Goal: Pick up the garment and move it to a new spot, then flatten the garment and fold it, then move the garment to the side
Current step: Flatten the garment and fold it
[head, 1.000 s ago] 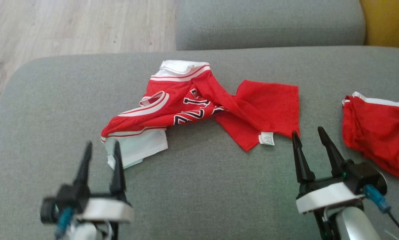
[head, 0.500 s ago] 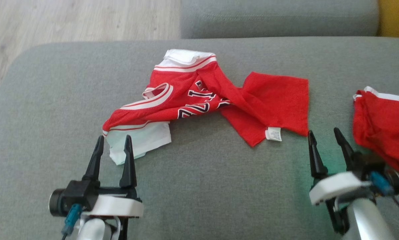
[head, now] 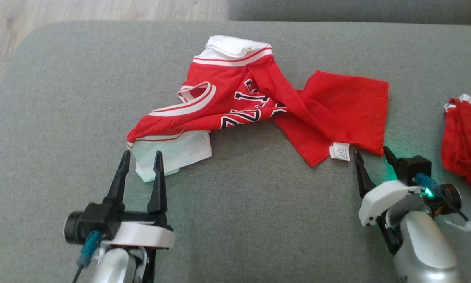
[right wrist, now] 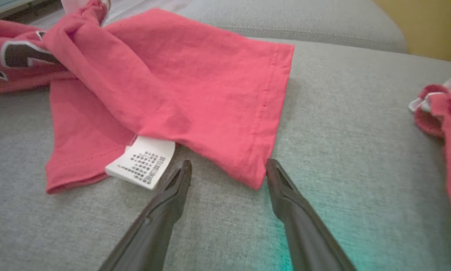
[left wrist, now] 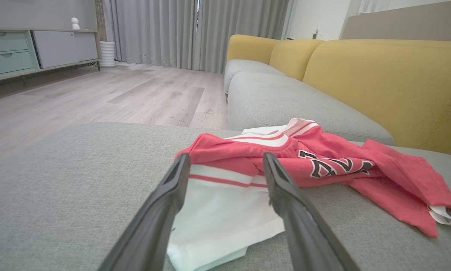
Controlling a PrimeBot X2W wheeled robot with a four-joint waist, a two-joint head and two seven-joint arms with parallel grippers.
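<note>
The left gripper is held wide over the white corner, and the right gripper wide at the red hem corner, of the crumpled red-and-white jersey lying near the far edge of the grey sofa cushion. If one layer alone is pinched, the twist may be tightened. Since the earlier frame, the right gripper has been lowered to the hem corner, while the left has hardly moved.

Right gripper: I see the jaws spread wide, low over the grey sofa cushion. The red jersey has its hem corner between the fingertips. White care label just beside one finger. Second red garment well apart.
</note>
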